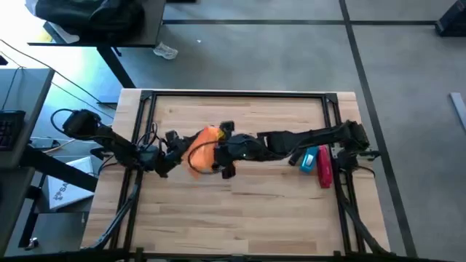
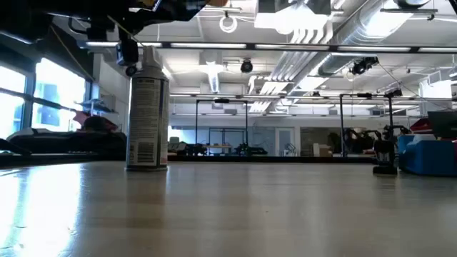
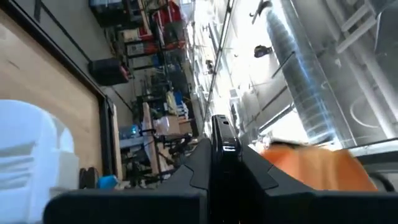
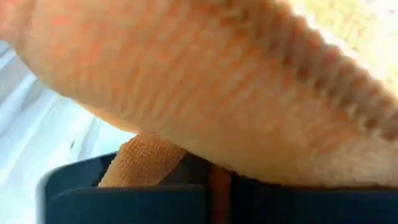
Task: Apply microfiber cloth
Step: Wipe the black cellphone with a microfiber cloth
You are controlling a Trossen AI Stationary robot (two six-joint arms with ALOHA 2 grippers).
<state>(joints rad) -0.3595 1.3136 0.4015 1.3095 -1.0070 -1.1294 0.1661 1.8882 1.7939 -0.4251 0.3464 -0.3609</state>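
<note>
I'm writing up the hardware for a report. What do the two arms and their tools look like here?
Both arms are dark, nearly black, built of jointed segments with thin black cables running along them. The left arm carries a bulky rounded housing at its outer end; the right arm looks slimmer. The left tool shows flat, angular black fingers. No markings are legible.

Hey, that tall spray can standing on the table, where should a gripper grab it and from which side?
Probably grip the spray can mid-body on its straight round wall, coming in level from the side. It stands upright on the table, so the wall offers opposite faces, and arm hardware hangs right over its cap.
</note>
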